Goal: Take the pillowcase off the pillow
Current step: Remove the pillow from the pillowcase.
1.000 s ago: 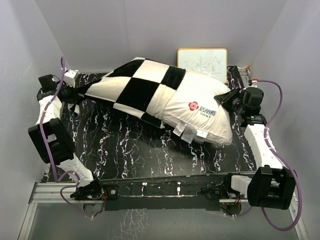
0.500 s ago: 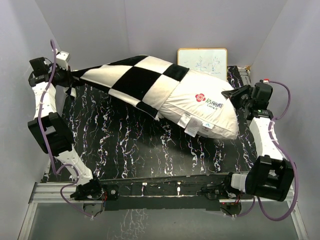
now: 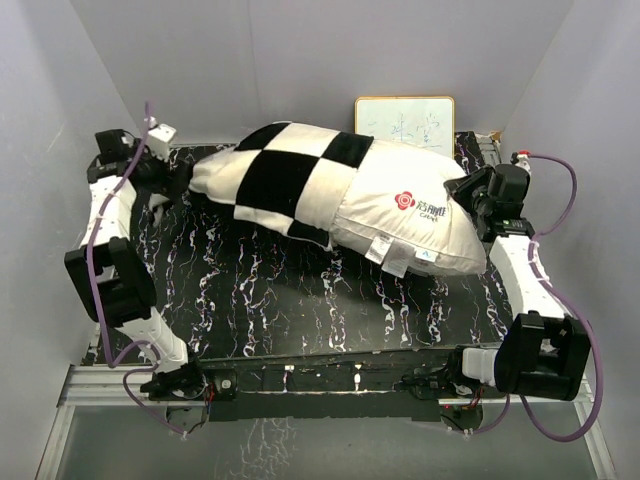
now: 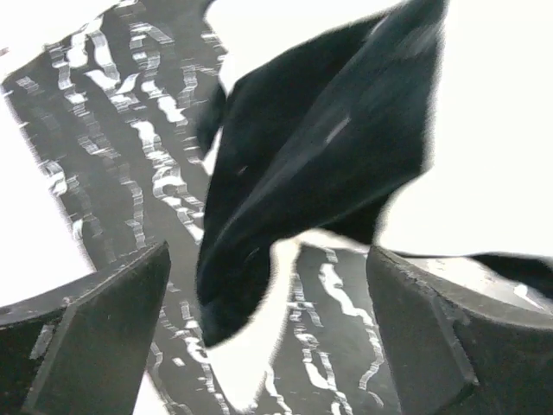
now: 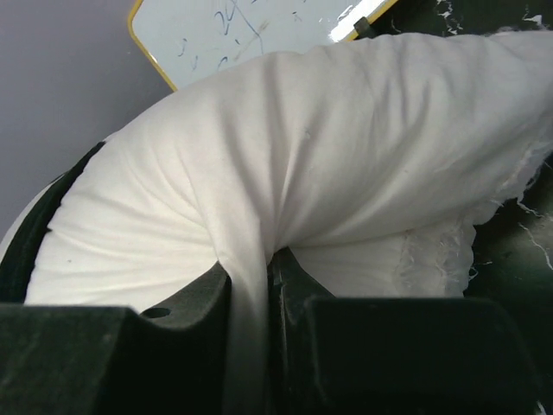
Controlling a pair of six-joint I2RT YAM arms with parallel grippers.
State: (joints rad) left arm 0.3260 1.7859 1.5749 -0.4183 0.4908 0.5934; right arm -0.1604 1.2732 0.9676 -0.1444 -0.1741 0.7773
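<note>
Black marbled worktop carries the pillow across its far half, with the bare white end and its red logo towards 3 o'clock. The checkered pillowcase covers the half towards 9 o'clock. A whiteboard leans at the 1 o'clock corner.

The overhead view cannot show either grip, but the wrist views do. The right gripper has its jaws pinched tight on a fold of the white pillow at the 3 o'clock end. The left gripper has its jaws spread wide, and a black flap of pillowcase hangs loose between them, unclamped.

Half a second ago the pillowcase was drawn out to a taut point at 10 o'clock. Now that end is slack and rounded, just beside the left gripper.
</note>
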